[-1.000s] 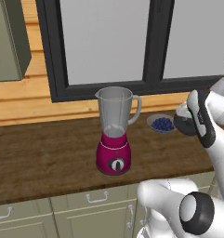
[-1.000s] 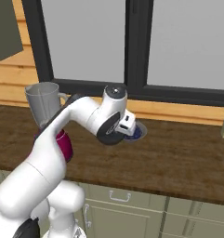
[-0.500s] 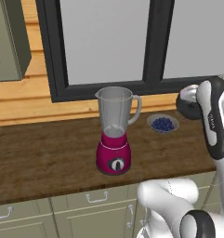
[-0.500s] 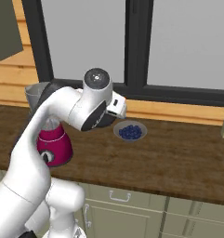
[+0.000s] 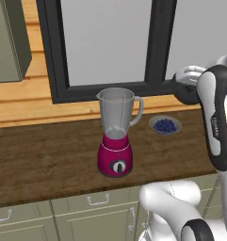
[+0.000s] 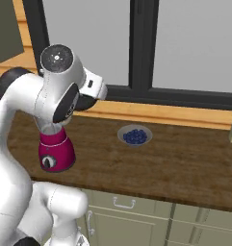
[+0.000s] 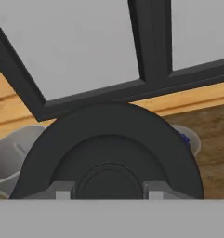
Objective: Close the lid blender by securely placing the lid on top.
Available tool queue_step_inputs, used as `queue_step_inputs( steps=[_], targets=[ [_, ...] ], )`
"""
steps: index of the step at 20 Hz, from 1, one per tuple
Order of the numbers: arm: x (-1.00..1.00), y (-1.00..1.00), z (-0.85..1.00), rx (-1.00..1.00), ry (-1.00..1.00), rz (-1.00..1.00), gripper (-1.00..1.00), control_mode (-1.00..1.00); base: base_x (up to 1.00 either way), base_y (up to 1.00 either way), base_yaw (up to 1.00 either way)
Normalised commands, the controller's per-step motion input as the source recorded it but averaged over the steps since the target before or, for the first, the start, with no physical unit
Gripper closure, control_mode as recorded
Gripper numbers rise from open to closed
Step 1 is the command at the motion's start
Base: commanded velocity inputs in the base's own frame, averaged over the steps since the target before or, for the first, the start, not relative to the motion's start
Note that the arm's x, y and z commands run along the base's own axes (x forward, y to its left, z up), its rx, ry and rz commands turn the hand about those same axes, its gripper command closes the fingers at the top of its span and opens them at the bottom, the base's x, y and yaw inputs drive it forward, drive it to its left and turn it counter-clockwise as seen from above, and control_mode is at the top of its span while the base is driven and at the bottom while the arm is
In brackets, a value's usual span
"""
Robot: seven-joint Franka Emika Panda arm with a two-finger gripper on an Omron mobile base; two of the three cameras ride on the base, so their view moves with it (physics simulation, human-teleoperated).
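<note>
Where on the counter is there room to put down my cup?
Bare wood stretches left of the blender, up to the wall. More lies right of the blueberry bowl, along the counter. The gap between blender and bowl is narrower.

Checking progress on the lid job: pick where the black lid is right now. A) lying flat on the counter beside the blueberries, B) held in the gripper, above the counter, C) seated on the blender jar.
B: in the hand view the lid sits against the gripper; the blender jar mouth is uncovered.

Bowl of blueberries (image 5: 165, 125) on wooden counter (image 5: 49, 160)
</note>
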Motion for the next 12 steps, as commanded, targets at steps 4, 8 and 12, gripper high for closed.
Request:
queue_step_inputs(
  steps=[4, 8, 12],
  targets=[
    [0.00, 1.00, 0.37, 0.00, 0.00, 0.00, 1.00, -1.00, 0.00, 0.00, 0.00],
    [0.14, 1.00, 0.05, 0.00, 0.06, 0.00, 1.00, -1.00, 0.00, 0.00, 0.00],
    [0.33, 0.81, 0.00, 0.00, 0.10, 0.00, 1.00, -1.00, 0.00, 0.00, 0.00]
  ],
)
